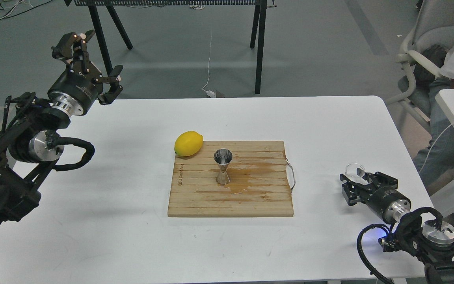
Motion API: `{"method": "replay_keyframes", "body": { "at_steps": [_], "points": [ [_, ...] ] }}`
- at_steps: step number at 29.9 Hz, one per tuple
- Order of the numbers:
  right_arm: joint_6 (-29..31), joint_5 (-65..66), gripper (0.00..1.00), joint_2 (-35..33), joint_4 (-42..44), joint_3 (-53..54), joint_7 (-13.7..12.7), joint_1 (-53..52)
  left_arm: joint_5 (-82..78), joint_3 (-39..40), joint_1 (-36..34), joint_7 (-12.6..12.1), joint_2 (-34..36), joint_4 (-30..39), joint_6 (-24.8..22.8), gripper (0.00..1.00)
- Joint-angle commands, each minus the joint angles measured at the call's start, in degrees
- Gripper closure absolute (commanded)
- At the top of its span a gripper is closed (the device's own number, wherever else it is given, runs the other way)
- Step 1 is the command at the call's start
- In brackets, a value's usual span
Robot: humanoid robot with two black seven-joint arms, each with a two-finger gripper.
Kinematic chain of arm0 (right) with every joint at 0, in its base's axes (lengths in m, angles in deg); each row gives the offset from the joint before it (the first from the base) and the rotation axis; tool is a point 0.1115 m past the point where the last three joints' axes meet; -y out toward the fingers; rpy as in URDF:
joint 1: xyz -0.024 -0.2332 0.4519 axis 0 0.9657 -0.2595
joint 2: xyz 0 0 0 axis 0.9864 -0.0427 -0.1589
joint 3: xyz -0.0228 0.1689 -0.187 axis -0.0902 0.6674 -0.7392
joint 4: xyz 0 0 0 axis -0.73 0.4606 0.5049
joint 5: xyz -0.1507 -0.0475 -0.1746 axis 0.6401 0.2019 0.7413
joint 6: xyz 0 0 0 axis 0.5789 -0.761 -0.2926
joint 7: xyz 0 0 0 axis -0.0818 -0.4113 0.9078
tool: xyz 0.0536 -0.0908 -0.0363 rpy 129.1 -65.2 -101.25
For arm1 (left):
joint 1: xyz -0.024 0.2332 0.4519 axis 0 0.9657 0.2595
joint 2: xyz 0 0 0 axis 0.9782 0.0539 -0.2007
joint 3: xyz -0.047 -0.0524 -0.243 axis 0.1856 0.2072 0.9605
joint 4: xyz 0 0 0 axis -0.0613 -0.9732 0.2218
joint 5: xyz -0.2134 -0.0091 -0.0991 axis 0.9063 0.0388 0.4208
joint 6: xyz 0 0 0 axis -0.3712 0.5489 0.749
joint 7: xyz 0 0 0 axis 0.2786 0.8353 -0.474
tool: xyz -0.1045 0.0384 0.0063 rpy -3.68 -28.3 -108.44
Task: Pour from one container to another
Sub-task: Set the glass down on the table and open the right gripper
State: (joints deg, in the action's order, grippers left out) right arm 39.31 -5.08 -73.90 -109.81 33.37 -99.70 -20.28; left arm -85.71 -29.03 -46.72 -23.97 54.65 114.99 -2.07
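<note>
On the cutting board (195, 205) — shiny hourglass jigger (223, 167), upright.

Jigger (223, 167): polished steel, mirror-shiny. Cutting board (250, 197): pale wood, grained, matt, darker glossy stain at 3 o'clock of jigger. Lemon (188, 143): smooth, slight sheen. Cup (356, 169): clear glass. Table (112, 221): matt white, smooth.

lemon (188, 143): bright yellow
jigger (223, 166): shiny silver steel
glass cup (354, 170): clear, colourless
cutting board (250, 201): pale wood, plank stripes, darker orange-brown stain right of the jigger
table (112, 221): plain white
left gripper (89, 59): black
right gripper (363, 185): black
</note>
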Motion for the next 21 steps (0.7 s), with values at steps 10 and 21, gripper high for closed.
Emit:
{"method": "replay_keyframes", "body": {
  "at_steps": [10, 21],
  "points": [
    [0.3, 0.1, 0.53, 0.1, 1.6, -0.1, -0.1, -1.0, 0.0, -0.1, 0.1, 0.1, 0.2, 0.0, 0.1, 0.0],
    [0.6, 0.2, 0.43, 0.6, 1.8, -0.1, -0.1, -1.1, 0.0, -0.2, 0.0, 0.1, 0.0, 0.0, 0.1, 0.0]
  ]
}}
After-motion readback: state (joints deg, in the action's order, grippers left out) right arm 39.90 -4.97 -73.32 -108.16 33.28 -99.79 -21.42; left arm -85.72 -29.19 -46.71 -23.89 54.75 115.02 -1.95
